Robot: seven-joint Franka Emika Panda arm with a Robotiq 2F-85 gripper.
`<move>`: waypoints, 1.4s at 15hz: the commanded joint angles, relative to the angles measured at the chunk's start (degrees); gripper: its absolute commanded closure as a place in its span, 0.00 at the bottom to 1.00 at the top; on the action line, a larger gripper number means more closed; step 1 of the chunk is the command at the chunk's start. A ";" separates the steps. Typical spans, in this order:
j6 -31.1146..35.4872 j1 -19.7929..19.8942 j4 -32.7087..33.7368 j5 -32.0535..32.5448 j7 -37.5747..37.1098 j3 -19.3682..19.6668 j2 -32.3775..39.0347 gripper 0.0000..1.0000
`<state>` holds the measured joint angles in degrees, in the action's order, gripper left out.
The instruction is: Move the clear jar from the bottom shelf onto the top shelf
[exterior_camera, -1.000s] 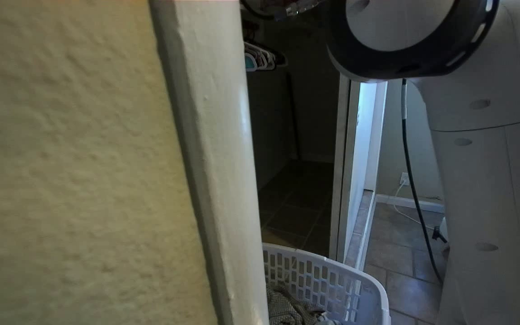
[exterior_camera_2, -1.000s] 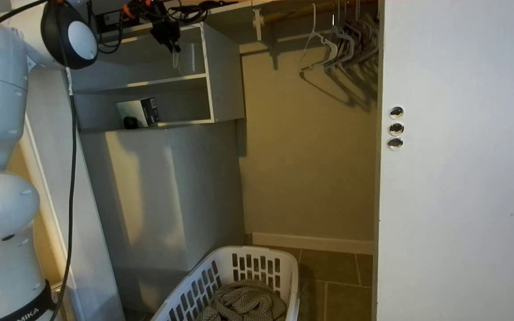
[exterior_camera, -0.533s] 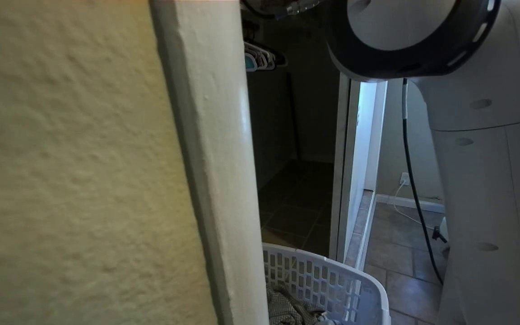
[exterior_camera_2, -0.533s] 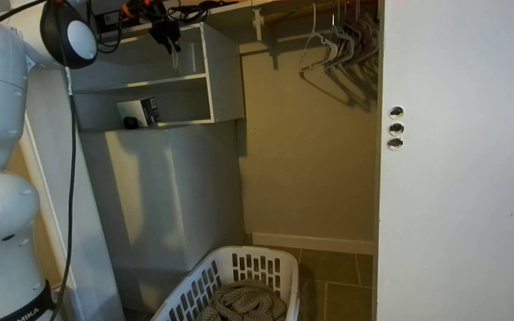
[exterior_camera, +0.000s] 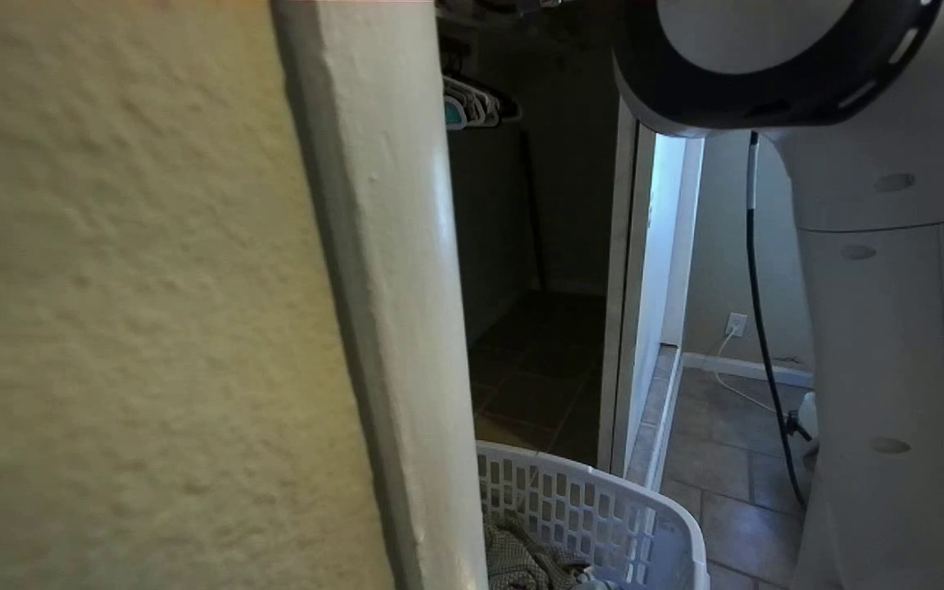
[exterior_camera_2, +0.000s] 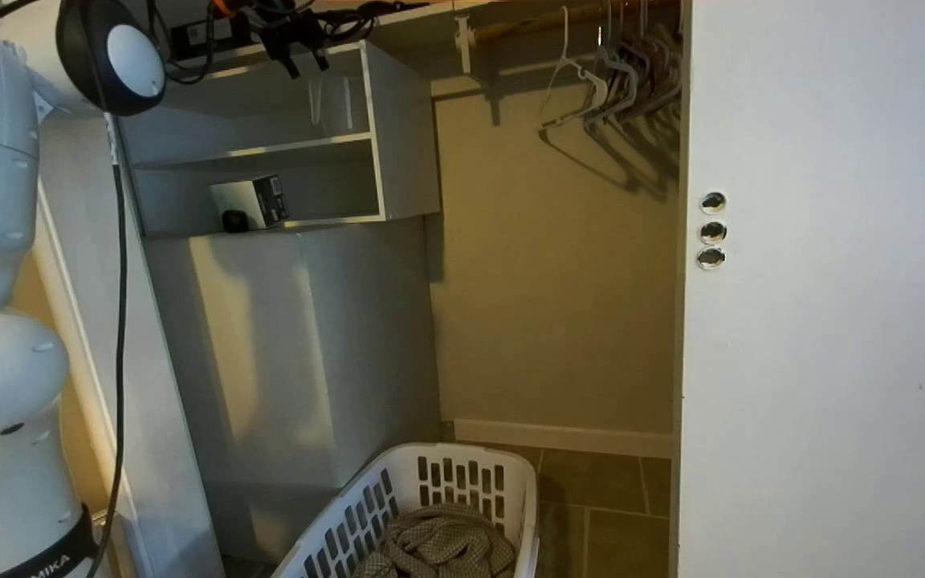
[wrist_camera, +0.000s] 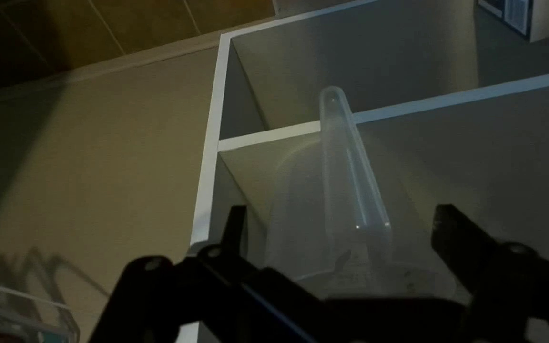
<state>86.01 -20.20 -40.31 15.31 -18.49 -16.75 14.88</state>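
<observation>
The clear jar (wrist_camera: pixel 298 205), a see-through vessel with a long handle (wrist_camera: pixel 350 176), stands on the top shelf (exterior_camera_2: pixel 302 147) near the cabinet's side wall. In an exterior view the jar (exterior_camera_2: pixel 348 104) is faint and partly lost against the cabinet, its handle facing out. My gripper (wrist_camera: pixel 341 214) is open; in the wrist view its dark fingers (wrist_camera: pixel 451 233) are spread wide on either side of the handle with nothing gripped. In an exterior view the gripper (exterior_camera_2: pixel 309 69) hangs just above and in front of the handle. The bottom shelf (exterior_camera_2: pixel 342 218) holds no jar.
A box (exterior_camera_2: pixel 272 201) with a small black item (exterior_camera_2: pixel 234 221) sits on the bottom shelf. Cables and a dark device (exterior_camera_2: pixel 209 34) lie atop the cabinet. Hangers (exterior_camera_2: pixel 615 88) hang to one side. A white laundry basket (exterior_camera_2: pixel 531 514) with cloth stands below.
The jaws were together on the jar's handle and have spread apart, letting go. The arm has lifted and drawn back slightly. The jar has stayed on the top shelf.
</observation>
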 commanded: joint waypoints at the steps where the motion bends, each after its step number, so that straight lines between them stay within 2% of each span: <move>1: 3.74 1.58 -4.00 -1.69 0.45 -0.16 -3.72 0.00; 4: 5.76 2.11 -6.66 -1.70 0.34 0.05 -6.63 0.00; 7: 10.69 3.63 -12.62 -4.31 1.27 0.08 -11.02 0.00; 11: 16.56 5.91 -23.65 -9.99 2.63 1.41 -18.59 0.00; 12: 16.50 6.35 -26.16 -11.25 0.77 2.04 -20.32 0.00; 14: 17.30 6.81 -31.27 -12.81 1.67 3.23 -23.66 0.00; 18: 19.44 6.34 -41.80 -15.34 5.51 6.03 -30.56 0.00; 21: 22.53 5.56 -50.49 -14.82 9.98 7.55 -35.92 0.00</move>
<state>103.88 -14.30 -79.46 1.99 -12.72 -10.92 -13.76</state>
